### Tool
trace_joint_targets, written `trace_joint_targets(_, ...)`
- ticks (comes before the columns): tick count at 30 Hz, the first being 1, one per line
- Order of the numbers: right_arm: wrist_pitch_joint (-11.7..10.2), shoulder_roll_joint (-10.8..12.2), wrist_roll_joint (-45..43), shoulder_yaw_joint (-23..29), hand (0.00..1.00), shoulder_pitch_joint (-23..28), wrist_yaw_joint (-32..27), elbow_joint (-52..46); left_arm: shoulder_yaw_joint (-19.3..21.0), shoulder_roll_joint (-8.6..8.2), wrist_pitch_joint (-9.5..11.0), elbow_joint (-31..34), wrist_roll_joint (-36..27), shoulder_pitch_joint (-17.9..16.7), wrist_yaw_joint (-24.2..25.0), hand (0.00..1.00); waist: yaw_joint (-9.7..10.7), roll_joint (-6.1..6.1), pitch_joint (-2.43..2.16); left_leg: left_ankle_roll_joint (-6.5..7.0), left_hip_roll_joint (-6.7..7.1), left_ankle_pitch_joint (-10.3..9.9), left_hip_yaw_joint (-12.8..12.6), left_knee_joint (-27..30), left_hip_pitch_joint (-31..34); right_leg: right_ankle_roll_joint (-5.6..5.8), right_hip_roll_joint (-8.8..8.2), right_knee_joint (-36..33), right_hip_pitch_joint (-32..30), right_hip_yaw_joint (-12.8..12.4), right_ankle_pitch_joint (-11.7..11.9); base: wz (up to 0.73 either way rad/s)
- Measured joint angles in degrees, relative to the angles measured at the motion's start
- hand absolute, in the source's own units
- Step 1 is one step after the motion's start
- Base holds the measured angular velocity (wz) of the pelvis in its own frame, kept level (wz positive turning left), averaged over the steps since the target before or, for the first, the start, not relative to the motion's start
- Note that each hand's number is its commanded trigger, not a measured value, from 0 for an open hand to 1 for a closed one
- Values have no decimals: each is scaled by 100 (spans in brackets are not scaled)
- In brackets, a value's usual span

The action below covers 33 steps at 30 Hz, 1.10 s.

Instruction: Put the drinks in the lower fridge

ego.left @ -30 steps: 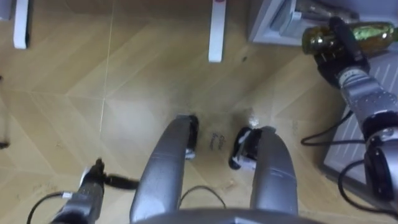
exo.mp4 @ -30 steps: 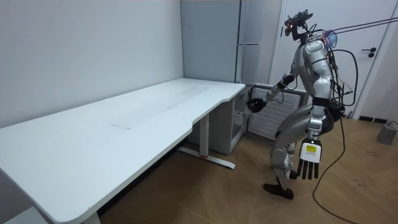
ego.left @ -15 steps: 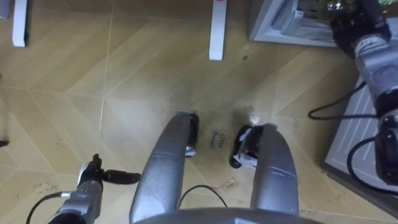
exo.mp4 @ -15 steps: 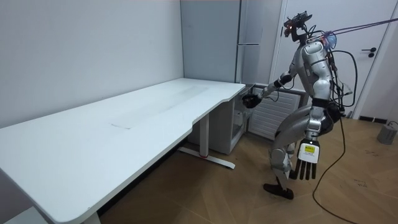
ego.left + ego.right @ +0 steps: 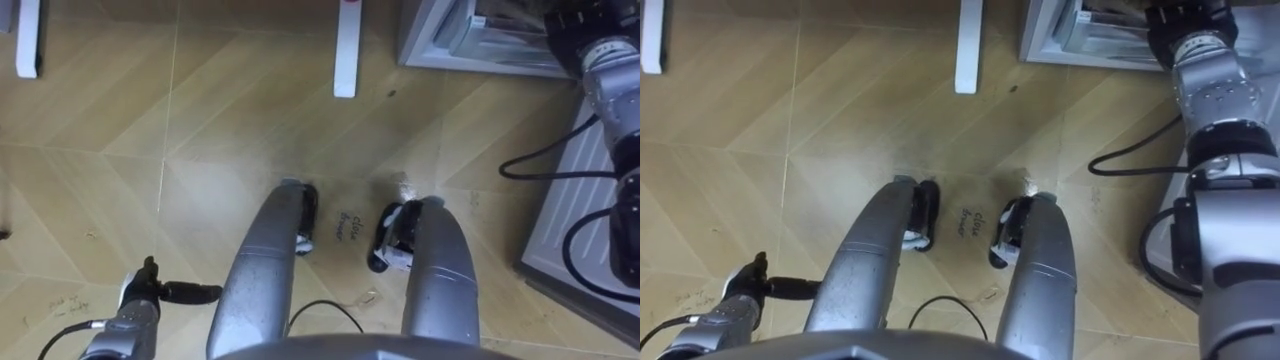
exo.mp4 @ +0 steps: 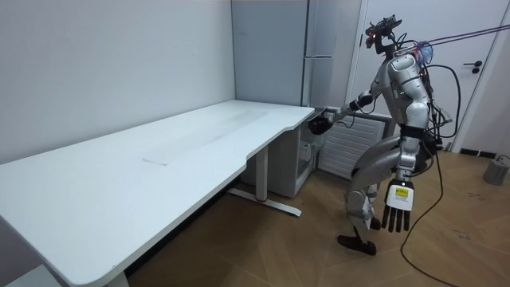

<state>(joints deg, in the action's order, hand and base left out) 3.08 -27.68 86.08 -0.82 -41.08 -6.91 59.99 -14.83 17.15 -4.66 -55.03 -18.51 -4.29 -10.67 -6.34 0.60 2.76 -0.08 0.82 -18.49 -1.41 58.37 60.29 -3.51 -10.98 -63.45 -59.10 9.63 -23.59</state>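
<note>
Drink: location not readable at this moment, and I cannot tell what my right hand [image 5: 578, 18] has hold of.

That hand reaches out to the front of the open lower fridge [image 5: 440, 45]; how far it is closed I cannot tell. My left hand [image 6: 396, 209] hangs at my side, fingers straight, holding nothing. I stand on the wood floor [image 5: 200, 130] just past the white desk [image 6: 199, 135].

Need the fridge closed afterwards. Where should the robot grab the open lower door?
Probably the free upright edge of the door, the end farthest from the fridge, reached from the robot's right. The door stands swung out along that side, so that edge is bare.
</note>
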Motion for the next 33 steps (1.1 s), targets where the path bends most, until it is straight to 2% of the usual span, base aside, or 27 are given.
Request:
trace_joint_targets(8, 20, 0, 51, 27, 0, 0, -5, 223, -16, 6, -95, 166, 0, -119, 17, 0, -27, 2, 1, -20, 16, -13, 3, 26, 3, 15, -17, -48, -4, 10, -27, 0)
trace_joint_targets(17, 69, -42, 130, 27, 0, 24, 83, 429, -8, 21, -65, 276, -1, -191, 16, 0, -4, 5, 1, 3, 22, -37, 6, 58, -9, 7, 2, -48, 11, 1, -25, -1)
trace_joint_targets(22, 54, -76, 168, 28, 0, 21, 232, 429, -24, 131, -10, 382, -5, -202, 11, 0, -12, 78, 7, 9, 26, -40, 6, 49, -49, 16, 6, -23, 58, -3, -27, 0)
trace_joint_targets(29, 67, -78, 249, 16, 0, 25, 293, 563, -124, 187, -19, 465, -222, -343, 5, 0, -31, 89, 0, 22, 0, -33, 5, -174, -320, 115, 21, 265, 370, 72, 32, 0)
trace_joint_targets(33, 67, -78, 248, -6, 0, 83, 294, 627, -126, 187, -46, 441, -222, -422, 8, 0, -28, 91, 1, 75, 9, -3, -7, -293, -449, 115, 22, 398, 504, 77, 73, 0)
